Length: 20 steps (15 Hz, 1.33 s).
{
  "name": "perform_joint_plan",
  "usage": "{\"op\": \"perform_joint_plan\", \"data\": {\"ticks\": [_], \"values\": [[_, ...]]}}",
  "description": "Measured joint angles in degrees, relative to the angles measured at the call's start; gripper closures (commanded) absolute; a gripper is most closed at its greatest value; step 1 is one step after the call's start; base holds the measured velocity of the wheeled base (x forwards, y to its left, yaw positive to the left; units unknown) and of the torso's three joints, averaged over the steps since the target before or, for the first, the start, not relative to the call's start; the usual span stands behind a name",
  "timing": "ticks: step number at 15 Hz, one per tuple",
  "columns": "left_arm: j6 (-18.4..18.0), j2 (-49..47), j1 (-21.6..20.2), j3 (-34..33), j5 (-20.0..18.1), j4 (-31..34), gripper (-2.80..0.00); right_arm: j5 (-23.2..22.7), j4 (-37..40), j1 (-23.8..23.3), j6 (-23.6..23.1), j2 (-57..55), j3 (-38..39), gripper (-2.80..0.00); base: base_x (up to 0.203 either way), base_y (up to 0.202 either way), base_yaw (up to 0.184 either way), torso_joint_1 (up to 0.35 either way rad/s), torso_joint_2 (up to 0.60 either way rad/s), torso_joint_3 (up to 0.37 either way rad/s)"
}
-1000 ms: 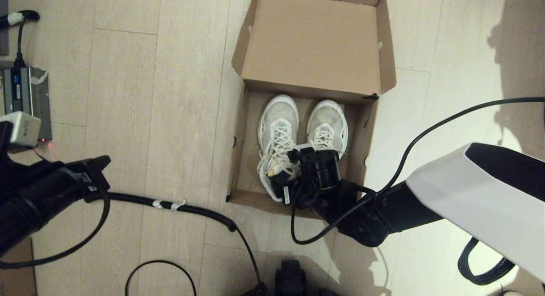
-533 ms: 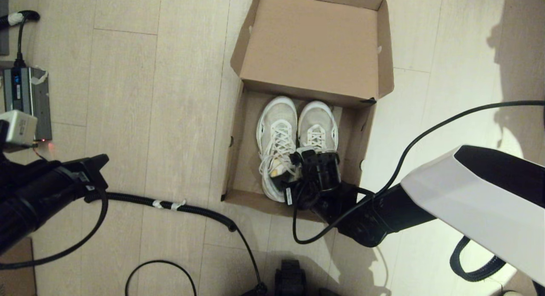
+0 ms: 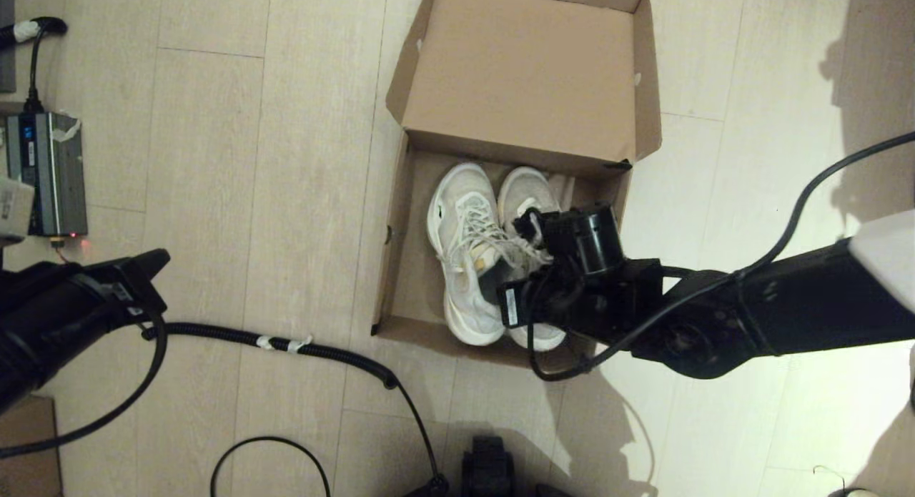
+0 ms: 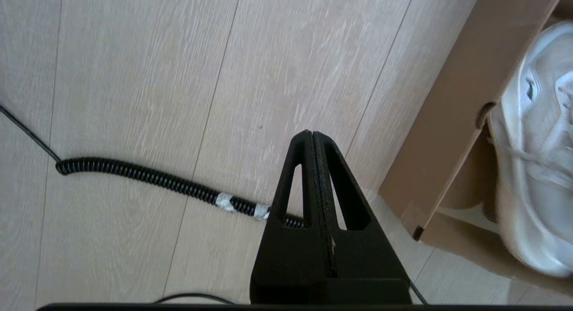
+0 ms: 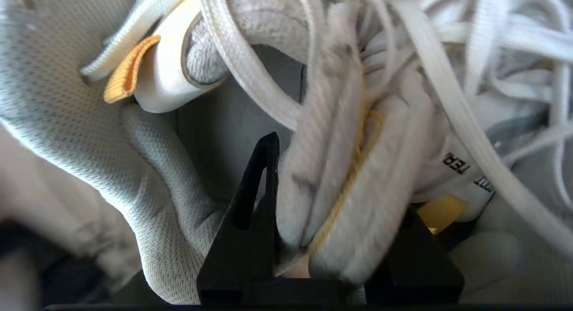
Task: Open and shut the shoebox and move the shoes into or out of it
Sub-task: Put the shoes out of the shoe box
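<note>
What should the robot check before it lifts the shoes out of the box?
1. Lid folded back, out of the way: ok; the box is open.
2. Right hand shut on the shoes: ok; it pinches both inner collars together.
3. Grip strong enough for both shoes: cannot tell.
4. Laces free of the hand: cannot tell; loose loops lie right beside it.
5. Shoes already out of the box: not ok; the heels hang over the near wall, the toes are inside.
6. Left hand clear: ok; shut, over the floor beside the box.
</note>
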<state>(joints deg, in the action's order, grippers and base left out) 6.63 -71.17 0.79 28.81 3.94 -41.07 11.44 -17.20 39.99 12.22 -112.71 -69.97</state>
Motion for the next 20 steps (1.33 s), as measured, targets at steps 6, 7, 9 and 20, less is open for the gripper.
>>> {"op": "perform_joint_plan", "data": {"ticks": [6, 7, 9, 20], "values": [[0.3, 1.5, 0.5, 1.2, -0.2, 0.0, 0.00, -14.1, 18.4, -0.4, 6.5, 14.8, -2.6, 0.00, 0.000, 0.000, 0.000, 0.000, 0.00, 0.000], [0.4, 1.8, 0.7, 1.4, -0.3, 0.0, 0.00, -15.7, 21.5, -0.8, 6.7, 17.0, -3.6, 0.00, 0.000, 0.000, 0.000, 0.000, 0.00, 0.000], [1.2, 2.4, 0.7, 2.0, -0.4, 0.0, 0.00, -16.4, 27.9, -1.3, 7.0, 21.0, -6.5, 0.00, 0.000, 0.000, 0.000, 0.000, 0.00, 0.000], [7.5, 8.7, 2.9, 9.7, -2.6, 12.3, 0.00, -13.8, 44.6, -13.2, 2.2, 39.4, -15.6, 0.00, 0.000, 0.000, 0.000, 0.000, 0.00, 0.000]]}}
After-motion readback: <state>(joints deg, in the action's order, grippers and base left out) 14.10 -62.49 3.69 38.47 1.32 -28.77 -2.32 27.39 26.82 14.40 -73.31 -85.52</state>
